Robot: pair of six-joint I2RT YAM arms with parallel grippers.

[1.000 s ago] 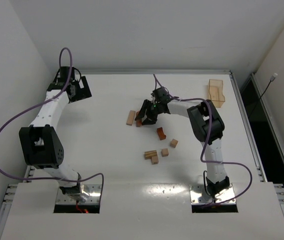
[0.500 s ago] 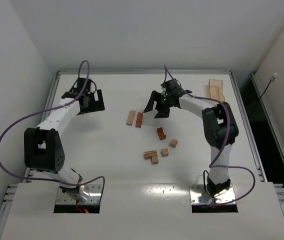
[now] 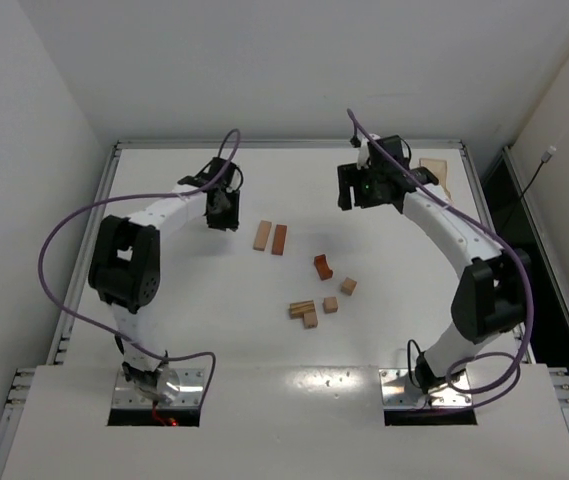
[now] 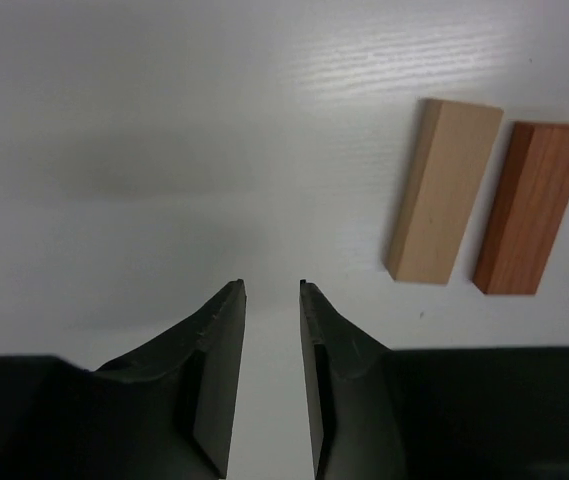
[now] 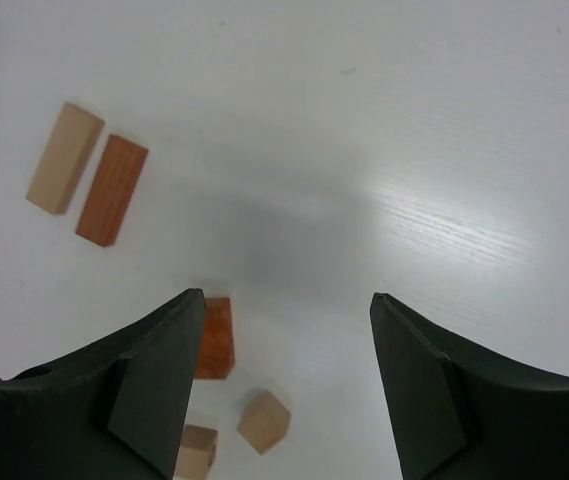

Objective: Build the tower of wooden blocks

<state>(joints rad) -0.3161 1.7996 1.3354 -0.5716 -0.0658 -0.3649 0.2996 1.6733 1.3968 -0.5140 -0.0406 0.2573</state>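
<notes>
Nearest the arm bases, a small tan cluster [image 3: 304, 312] of wood blocks lies on the tabletop [image 3: 184, 300], with a tan cube [image 3: 330, 304] just right of it and another cube [image 3: 348, 286] a little farther. Beyond them sits a reddish notched piece [image 3: 322, 267]. Farther and to the left, a tan bar [image 3: 262, 235] and a reddish bar [image 3: 280, 239] lie flat, side by side, just apart. No block rests on another there. The left gripper [image 4: 272, 287] hangs left of those bars, nearly clenched with a thin slit between its jaws, holding nothing. The right gripper [image 5: 289, 297] hovers beyond the notched piece, a little right of the bars, released wide and empty. A tray [image 3: 434, 172] sits at the far right, partly behind that arm.
</notes>
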